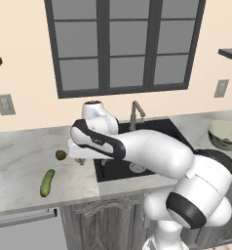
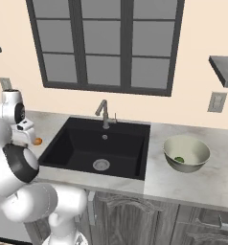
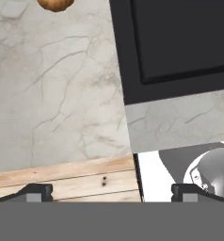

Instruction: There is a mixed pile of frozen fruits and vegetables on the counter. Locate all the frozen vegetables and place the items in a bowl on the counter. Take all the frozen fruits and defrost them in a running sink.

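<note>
My arm reaches left over the counter (image 1: pixel 20 161) beside the sink (image 2: pixel 99 146), hand pointing down, and my gripper (image 3: pixel 111 192) has its fingers wide apart, holding nothing. The bowl (image 2: pixel 187 153) right of the sink holds a small dark green piece (image 2: pixel 179 160). The cucumber (image 1: pixel 47 183) and olive-brown ball (image 1: pixel 61 155) lie on the counter; the orange ball (image 3: pixel 55 4) is near my hand.
</note>
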